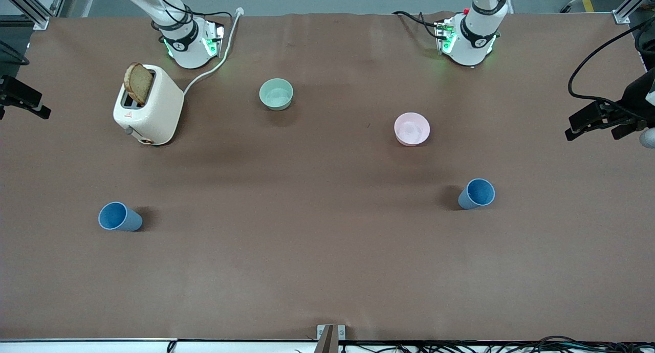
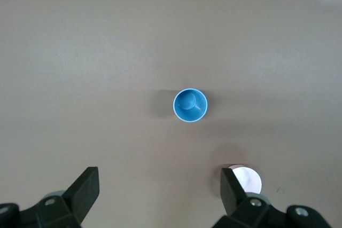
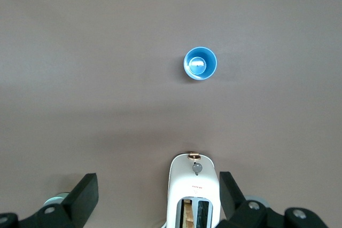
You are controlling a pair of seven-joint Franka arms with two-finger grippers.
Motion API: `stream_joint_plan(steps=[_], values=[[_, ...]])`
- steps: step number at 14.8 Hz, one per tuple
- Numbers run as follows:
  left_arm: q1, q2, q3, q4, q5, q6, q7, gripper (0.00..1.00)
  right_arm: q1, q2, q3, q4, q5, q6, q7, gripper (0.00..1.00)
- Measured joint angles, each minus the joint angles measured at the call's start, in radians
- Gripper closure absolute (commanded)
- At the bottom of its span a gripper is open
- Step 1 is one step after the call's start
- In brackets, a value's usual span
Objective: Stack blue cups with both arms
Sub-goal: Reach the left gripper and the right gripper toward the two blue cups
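Observation:
Two blue cups stand upright and apart on the brown table. One blue cup (image 1: 118, 217) is toward the right arm's end, nearer the front camera than the toaster; it also shows in the right wrist view (image 3: 200, 63). The other blue cup (image 1: 477, 193) is toward the left arm's end, nearer the camera than the pink bowl; it also shows in the left wrist view (image 2: 190, 105). My left gripper (image 2: 159, 193) is open and empty, high above the table. My right gripper (image 3: 158, 196) is open and empty, high over the toaster. Both grippers show in the front view.
A white toaster (image 1: 148, 107) with a slice of bread (image 1: 138, 83) stands near the right arm's base, its cord running to the table's edge. A mint-green bowl (image 1: 276, 93) and a pink bowl (image 1: 412, 129) sit between the bases and the cups. My black grippers hang at both table ends.

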Motion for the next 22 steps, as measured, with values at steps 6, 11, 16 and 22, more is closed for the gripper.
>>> stream_joint_plan(steps=[6, 11, 16, 22], values=[[0.0, 0.0, 0.0, 0.001, 0.0, 0.0, 0.0, 0.0, -0.001, 0.001, -0.002, -0.001, -0.001, -0.014, -0.056, 0.0], [-0.009, -0.001, -0.004, 0.002, 0.0, -0.002, -0.001, 0.0, -0.023, 0.002, -0.004, -0.001, -0.002, -0.019, -0.058, 0.0], [0.003, -0.001, -0.004, 0.0, -0.001, -0.081, -0.002, 0.0, -0.051, 0.058, -0.005, -0.009, -0.002, 0.05, -0.064, 0.0], [0.033, 0.107, -0.008, -0.031, -0.022, -0.047, 0.009, 0.0, -0.079, 0.287, -0.007, -0.129, -0.002, 0.408, -0.081, 0.0]])
